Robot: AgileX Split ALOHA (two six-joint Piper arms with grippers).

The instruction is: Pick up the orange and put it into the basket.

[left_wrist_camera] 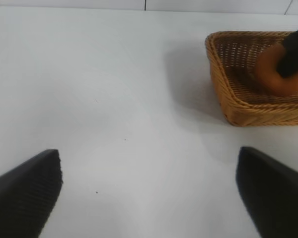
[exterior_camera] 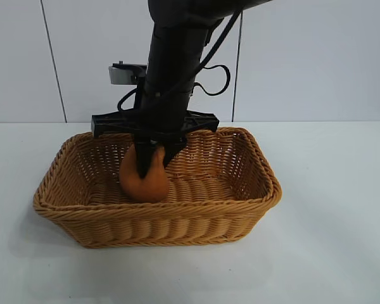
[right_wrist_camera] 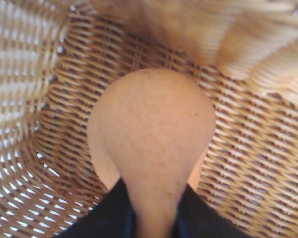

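exterior: right gripper (exterior_camera: pixel 151 161) grips the orange (exterior_camera: pixel 144 180) low inside the basket (exterior_camera: pixel 240 206); release gently. left wrist: left gripper (left_wrist_camera: pixel 149 191) wide apart, empty, over the table (left_wrist_camera: pixel 114 99). right wrist: fingers (right_wrist_camera: pixel 107 218) pinch its knob.

No readable text, label, brand, number or sign appears on anything in these views.

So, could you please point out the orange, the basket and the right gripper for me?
the orange (exterior_camera: pixel 147 182), exterior view, lower rounded body.
the basket (exterior_camera: pixel 152 212), exterior view, near braided rim.
the right gripper (exterior_camera: pixel 153 158), exterior view, between the fingertips, shut around the orange's top.
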